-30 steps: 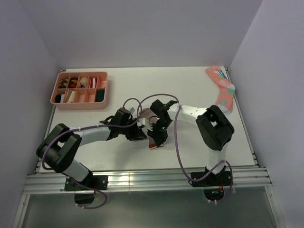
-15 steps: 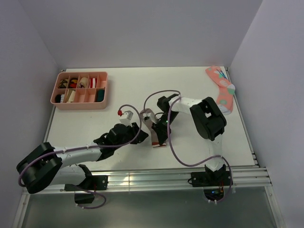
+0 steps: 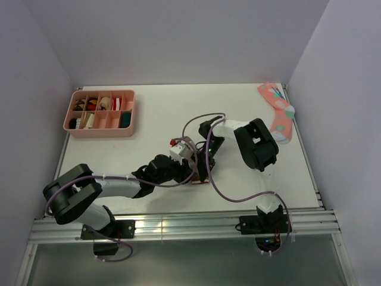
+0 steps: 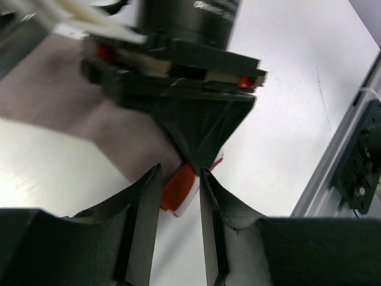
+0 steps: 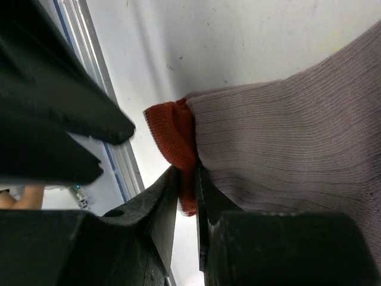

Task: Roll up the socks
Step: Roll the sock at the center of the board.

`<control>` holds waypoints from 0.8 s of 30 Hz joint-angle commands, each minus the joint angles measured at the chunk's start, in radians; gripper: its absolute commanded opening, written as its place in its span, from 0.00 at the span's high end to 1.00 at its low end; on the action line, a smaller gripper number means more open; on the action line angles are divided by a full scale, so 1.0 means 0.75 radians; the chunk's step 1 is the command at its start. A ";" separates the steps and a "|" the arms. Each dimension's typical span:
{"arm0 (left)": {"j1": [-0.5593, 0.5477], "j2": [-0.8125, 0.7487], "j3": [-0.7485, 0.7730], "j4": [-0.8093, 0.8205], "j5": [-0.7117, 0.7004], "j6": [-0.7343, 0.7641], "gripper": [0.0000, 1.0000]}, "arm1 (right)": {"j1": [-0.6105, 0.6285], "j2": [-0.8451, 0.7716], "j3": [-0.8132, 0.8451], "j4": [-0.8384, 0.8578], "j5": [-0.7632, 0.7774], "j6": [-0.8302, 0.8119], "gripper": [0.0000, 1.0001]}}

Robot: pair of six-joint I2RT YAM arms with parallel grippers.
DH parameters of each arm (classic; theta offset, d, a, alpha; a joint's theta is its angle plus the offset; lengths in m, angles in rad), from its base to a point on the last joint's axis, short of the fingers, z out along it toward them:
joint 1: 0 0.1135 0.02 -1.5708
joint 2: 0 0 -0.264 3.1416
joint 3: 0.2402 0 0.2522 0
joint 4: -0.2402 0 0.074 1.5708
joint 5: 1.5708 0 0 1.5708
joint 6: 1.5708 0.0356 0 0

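A: end effector state?

B: right gripper [image 5: 187,196] was clamped on the red edge of the red-and-white striped cuff [image 5: 172,134] of the taupe-brown ribbed sock [image 5: 286,155]; jaws nearly together with fabric pinched between them; left gripper [image 4: 178,211] stood at a narrow gap with nothing in it, that same cuff end just beyond its fingertips; the two tools were nose to nose

A: where was the sock?

B: lying on the white table [image 3: 155,113], front-centre, under both wrists; well apart from the coral-pink spotted sock [image 3: 277,110] at the far right and the pink compartment tray [image 3: 98,133] at the far left; dark green sock sat in a front compartment of that tray

A: which step?

B: looked like the start of the roll; cuff end gripped, no roll visible yet; next move would probably need the cuff lifted and turned over onto the sock body, with one gripper pinning the fabric so it didn't slide; the pinch sat on the very edge, so it might slip

A: diff vs earlier?

B: half a second before, the left wrist sat further left, short of the cuff, with its elbow down by the near edge; it had since moved right to the cuff; right arm was folded tighter than a second before; cuff, coral-pink sock and tray stayed put
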 commanded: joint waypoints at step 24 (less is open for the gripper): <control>-0.038 0.312 0.071 0.249 0.184 0.059 0.64 | -0.057 0.077 0.088 -0.065 -0.041 0.035 0.78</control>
